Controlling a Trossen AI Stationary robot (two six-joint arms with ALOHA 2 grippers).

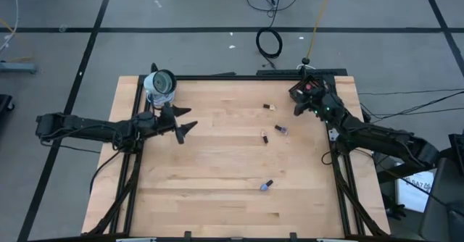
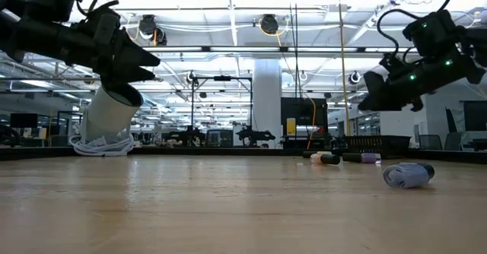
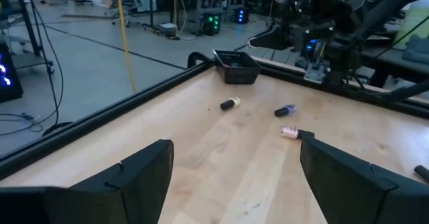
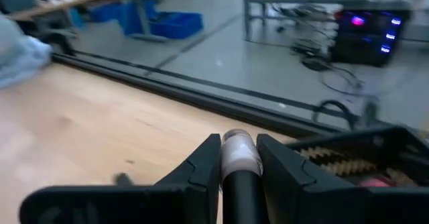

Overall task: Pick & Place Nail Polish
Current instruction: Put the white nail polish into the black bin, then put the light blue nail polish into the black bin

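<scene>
You are carrying a nail polish bottle (image 4: 238,158), pale-bodied with a dark cap, clenched between the fingers of the right end effector (image 1: 303,106), and it is hovering just beside the small black box (image 1: 307,87) at the far right corner of the wooden counter (image 1: 217,191). Judging by this, the drop into the box is the step in hand: keep bringing the bottle over the box's open top before letting go, and lower it so the smooth glass cylinder is not bouncing off the thin rim. Something pink is already showing inside the box in the right wrist view.

Four more bottles are lying on their sides on the pale, grained counter, all away from the box toward the middle: a yellowish one (image 1: 270,106) nearest it, a purple one (image 1: 280,130), a pinkish one (image 1: 264,135), and a blue one (image 1: 266,186) farthest off. Round and slick, they are likely rolling if nudged.

The left end effector (image 1: 183,122) is waiting released, fingers spread wide, well across the counter from the box, beside a white cup (image 1: 160,85).
</scene>
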